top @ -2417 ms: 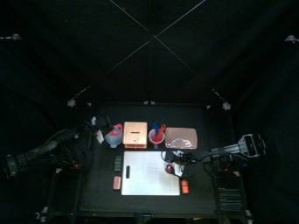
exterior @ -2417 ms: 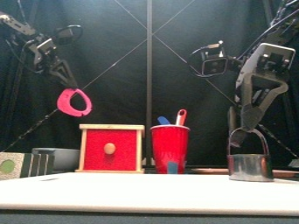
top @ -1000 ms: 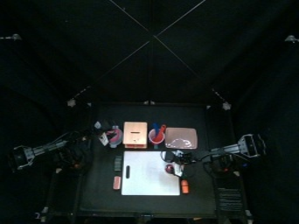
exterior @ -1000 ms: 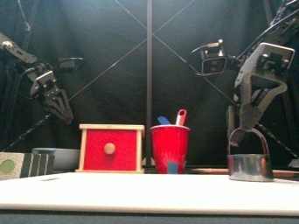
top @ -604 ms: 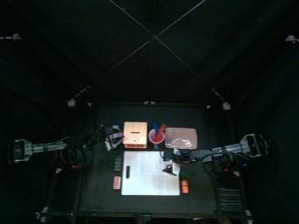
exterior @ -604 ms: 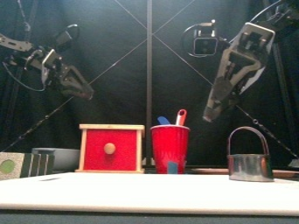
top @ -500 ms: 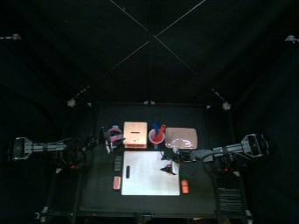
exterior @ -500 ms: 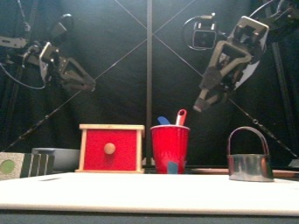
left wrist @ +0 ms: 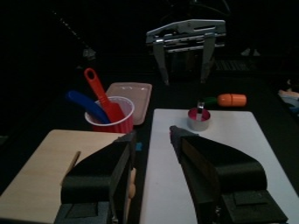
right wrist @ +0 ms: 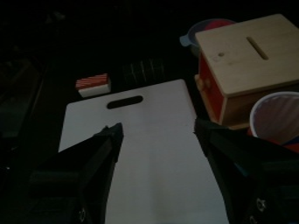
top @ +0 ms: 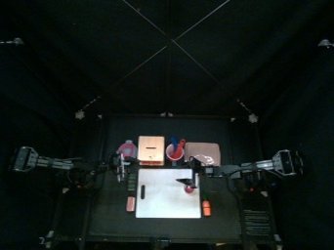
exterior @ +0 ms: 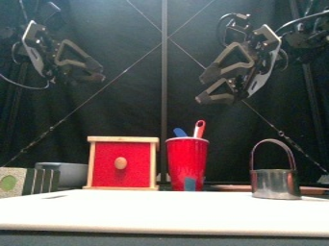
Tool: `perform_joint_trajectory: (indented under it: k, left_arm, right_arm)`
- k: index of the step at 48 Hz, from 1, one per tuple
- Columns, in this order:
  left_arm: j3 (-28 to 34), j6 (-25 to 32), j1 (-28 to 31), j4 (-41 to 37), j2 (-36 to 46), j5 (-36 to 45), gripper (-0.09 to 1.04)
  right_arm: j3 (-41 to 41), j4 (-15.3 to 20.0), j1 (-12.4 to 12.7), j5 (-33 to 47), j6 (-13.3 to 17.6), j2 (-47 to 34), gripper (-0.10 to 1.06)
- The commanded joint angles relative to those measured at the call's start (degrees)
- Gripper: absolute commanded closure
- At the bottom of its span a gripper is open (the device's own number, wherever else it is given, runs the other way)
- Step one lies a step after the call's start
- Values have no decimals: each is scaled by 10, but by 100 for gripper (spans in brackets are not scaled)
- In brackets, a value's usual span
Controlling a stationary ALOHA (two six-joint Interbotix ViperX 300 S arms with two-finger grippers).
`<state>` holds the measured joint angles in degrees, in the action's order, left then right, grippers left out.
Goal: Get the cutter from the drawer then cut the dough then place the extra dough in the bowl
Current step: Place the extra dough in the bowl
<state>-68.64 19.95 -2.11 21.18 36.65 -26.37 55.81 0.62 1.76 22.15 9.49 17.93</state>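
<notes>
The metal cutter (exterior: 272, 179) stands upright on the white board (top: 163, 195) near its right edge, with nothing gripping it; it shows as cutter (left wrist: 198, 121) in the left wrist view, with something red at its top. The blue-grey bowl (top: 128, 148) left of the wooden box (exterior: 123, 163) holds pink dough. My left gripper (exterior: 77, 60) hangs high at the left, open and empty. My right gripper (exterior: 229, 75) hangs high at the right, open and empty, above and left of the cutter.
A red cup (exterior: 188, 163) with toy knives stands right of the box, the pink tray (top: 205, 154) right of the cup. A small red-and-white block lies left (top: 129, 202) of the board, a small orange toy right of it. Dark blocks (right wrist: 146, 68) sit by the board's far end.
The left gripper, which held the pink dough ring, dipped left of the box and rose empty. The right gripper let go of the cutter's handle and lifted up and away.
</notes>
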Motion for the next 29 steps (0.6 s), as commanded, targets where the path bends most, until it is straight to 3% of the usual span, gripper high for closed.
perform_joint_trajectory:
  k: [1,29]
  left_arm:
    - [6,2,-13,20,0,-8,18]
    - [4,3,-25,29,-43,-18,18]
  right_arm:
    - [4,-6,6,38,0,14,0]
    - [10,-40,31,105,2,14,0]
